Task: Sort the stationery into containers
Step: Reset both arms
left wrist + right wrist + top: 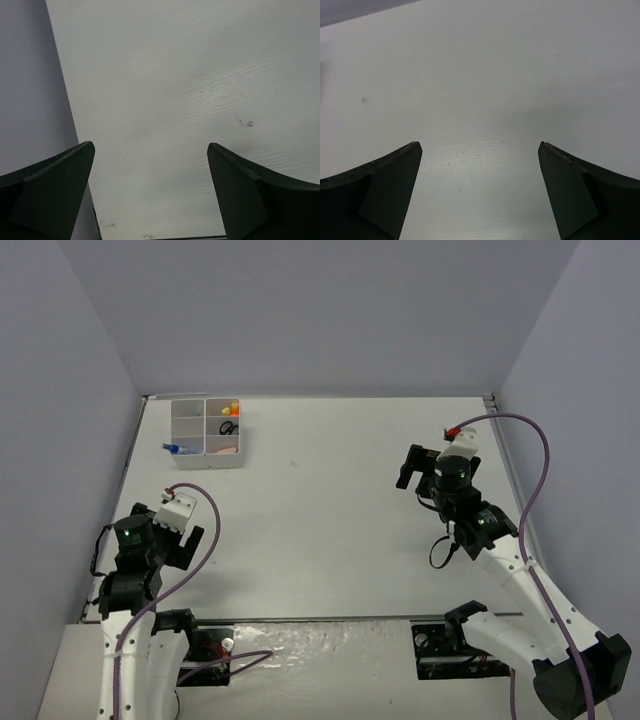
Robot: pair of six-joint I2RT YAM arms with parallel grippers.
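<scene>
The containers are one white six-compartment tray (191, 412) at the table's far left. Its right-hand compartments hold an orange and yellow item (232, 408), black scissors (228, 427) and a pink piece (229, 449). A small blue-capped bottle (175, 449) lies at the tray's near-left corner; whether it is inside I cannot tell. My left gripper (183, 543) (150, 145) hangs open near the left wall, with only bare table between its fingers. Far from the tray on the right side, my right gripper (408, 472) (480, 143) is open and holds nothing.
Grey walls enclose the white table (320, 520) on the left, back and right. The left wall (30, 90) stands close beside my left gripper. Purple cables (540, 480) loop off both arms.
</scene>
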